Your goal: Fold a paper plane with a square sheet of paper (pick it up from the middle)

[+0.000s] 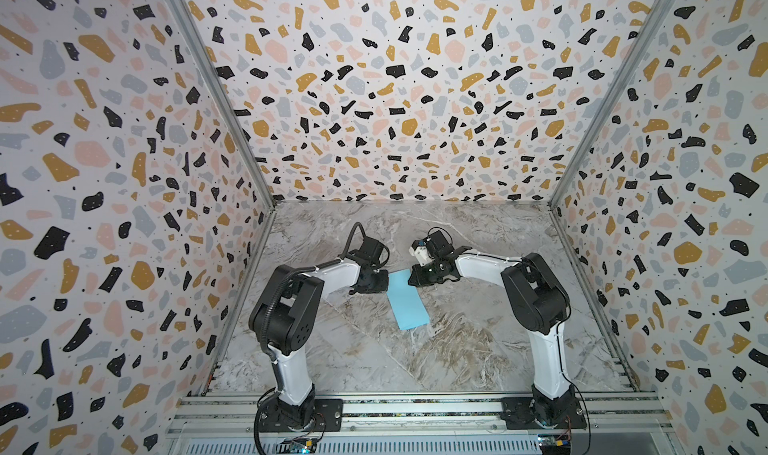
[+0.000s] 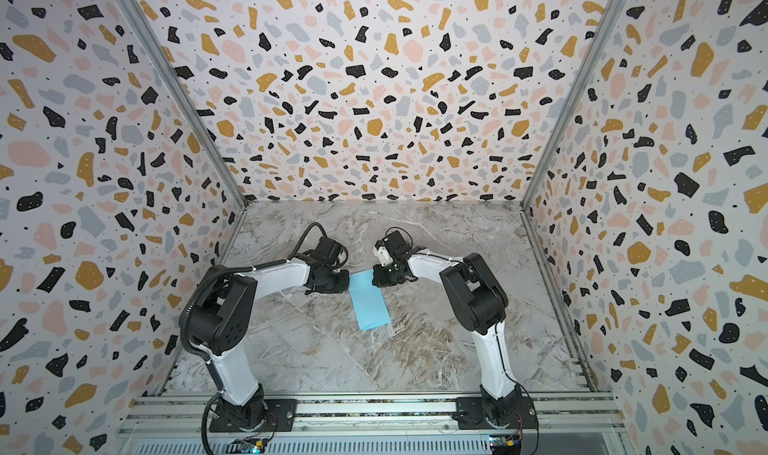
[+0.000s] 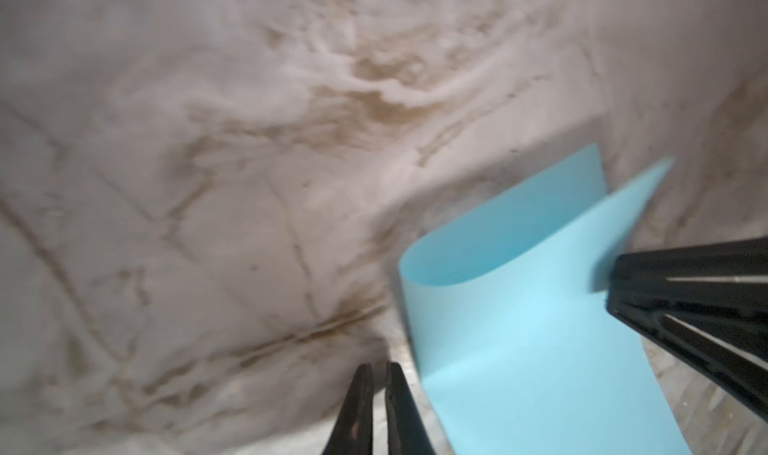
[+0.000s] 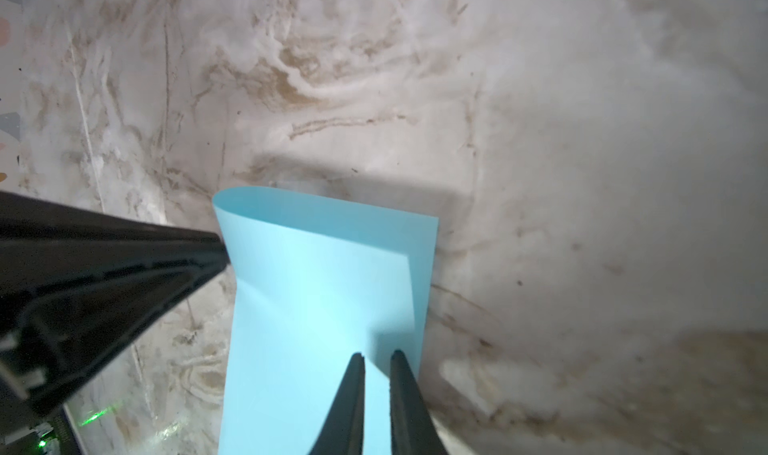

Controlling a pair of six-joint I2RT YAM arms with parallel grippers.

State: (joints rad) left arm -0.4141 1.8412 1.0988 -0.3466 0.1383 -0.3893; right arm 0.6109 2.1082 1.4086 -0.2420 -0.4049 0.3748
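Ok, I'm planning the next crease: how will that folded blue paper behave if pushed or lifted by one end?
Probably floppy: the light blue paper sheet is doubled over, yet its fold bulges round rather than lying flat, so it may spring open. It looks thin and light, so a push would likely slide it over the marble-patterned tabletop.

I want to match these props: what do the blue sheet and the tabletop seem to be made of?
The blue sheet: thin matte paper. It curls over in a soft loop with no shine. The tabletop: looks like grey-brown veined marble, possibly only a printed laminate. The pictures cannot settle which.
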